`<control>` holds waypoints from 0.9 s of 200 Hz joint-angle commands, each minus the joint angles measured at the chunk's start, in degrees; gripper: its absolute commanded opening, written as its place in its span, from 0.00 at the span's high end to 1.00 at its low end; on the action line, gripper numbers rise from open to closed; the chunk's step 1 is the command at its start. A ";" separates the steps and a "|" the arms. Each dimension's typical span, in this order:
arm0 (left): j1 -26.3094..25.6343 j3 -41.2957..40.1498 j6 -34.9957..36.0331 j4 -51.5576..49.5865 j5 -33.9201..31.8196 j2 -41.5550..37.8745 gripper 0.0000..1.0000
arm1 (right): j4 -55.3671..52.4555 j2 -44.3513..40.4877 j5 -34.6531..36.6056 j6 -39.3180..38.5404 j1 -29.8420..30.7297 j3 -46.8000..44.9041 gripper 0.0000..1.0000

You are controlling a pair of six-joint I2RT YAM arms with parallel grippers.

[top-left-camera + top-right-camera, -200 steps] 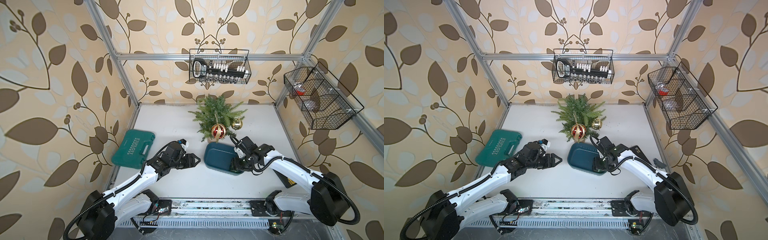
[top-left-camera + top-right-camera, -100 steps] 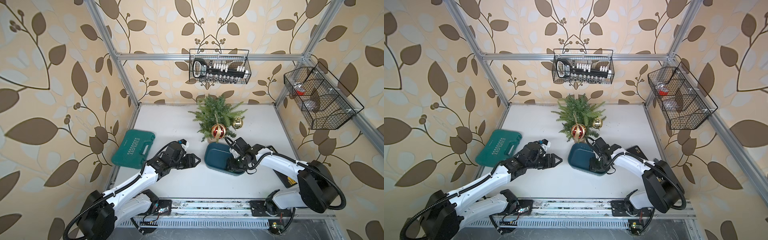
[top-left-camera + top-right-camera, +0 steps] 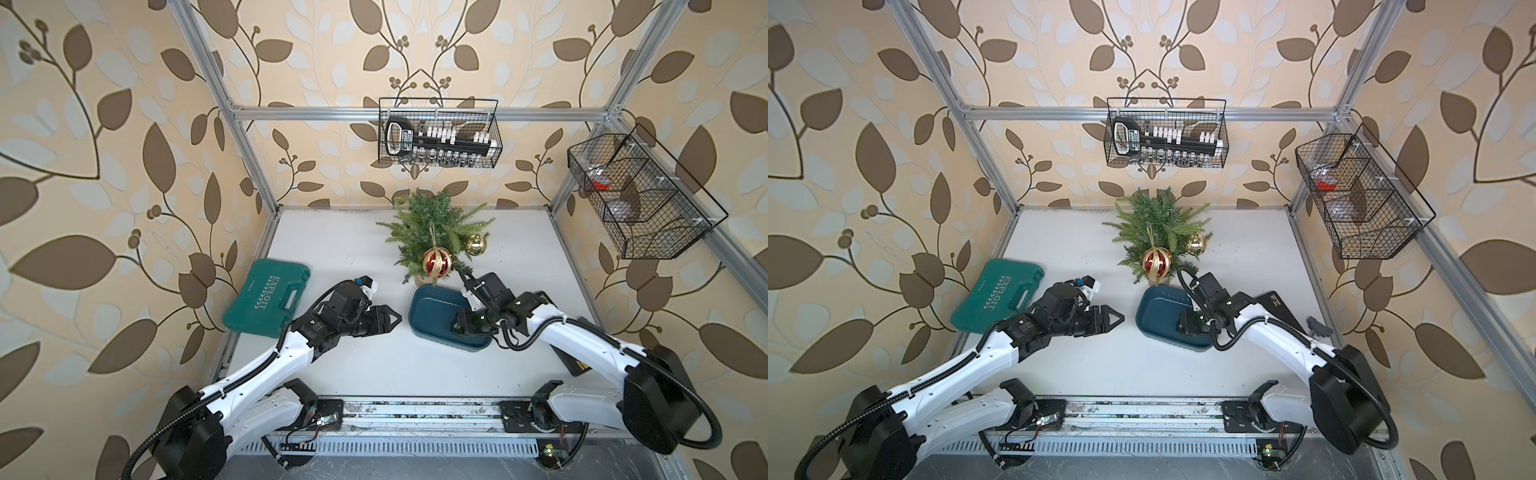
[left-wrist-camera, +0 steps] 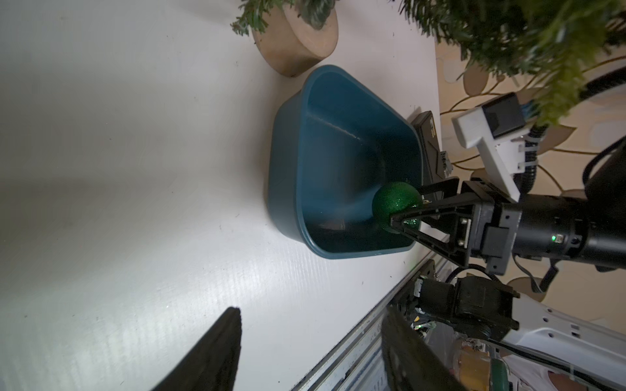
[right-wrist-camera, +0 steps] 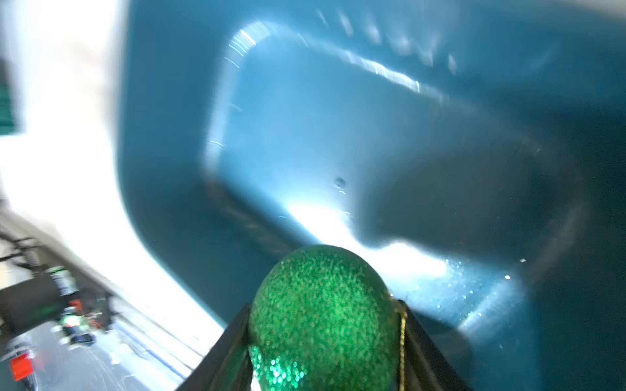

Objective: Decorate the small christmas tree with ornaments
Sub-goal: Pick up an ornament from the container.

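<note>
Having stayed low in the teal tray (image 3: 428, 305), the right gripper (image 5: 325, 306) now seemingly clasps the green ornament (image 4: 394, 199), last for the small christmas tree (image 3: 432, 224); the left gripper (image 3: 397, 320) idles, jaws apart

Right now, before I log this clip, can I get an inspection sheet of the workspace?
Surface: white table, a few dark specks.
Job's things: small christmas tree at the rear; red ornament and gold ornament hang on it; green ornament at the teal tray.
Clutter: green tool case beside the left arm; flat black item under the right arm.
End effectors: left end effector open, empty; right end effector shut on green ornament.
Cables: black hose loops below the right wrist; snags, nothing seen.
Surroundings: rear wire basket, side wire basket, leaf wallpaper.
</note>
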 commanded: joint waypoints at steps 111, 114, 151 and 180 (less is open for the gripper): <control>-0.35 18.85 -0.76 -1.12 14.37 -3.73 0.22 | 6.99 -26.81 -12.30 -8.49 1.59 5.79 0.47; -0.36 19.17 -0.88 -0.97 14.69 -3.65 0.22 | 7.23 -26.68 -12.46 -8.75 1.71 6.33 0.47; -0.39 24.04 -2.45 0.40 21.11 -0.02 0.17 | 13.16 -25.40 -14.19 -10.43 3.56 10.55 0.47; -0.42 25.95 -4.58 3.44 24.60 2.01 0.13 | 15.95 -23.39 -15.05 -11.51 5.15 12.65 0.47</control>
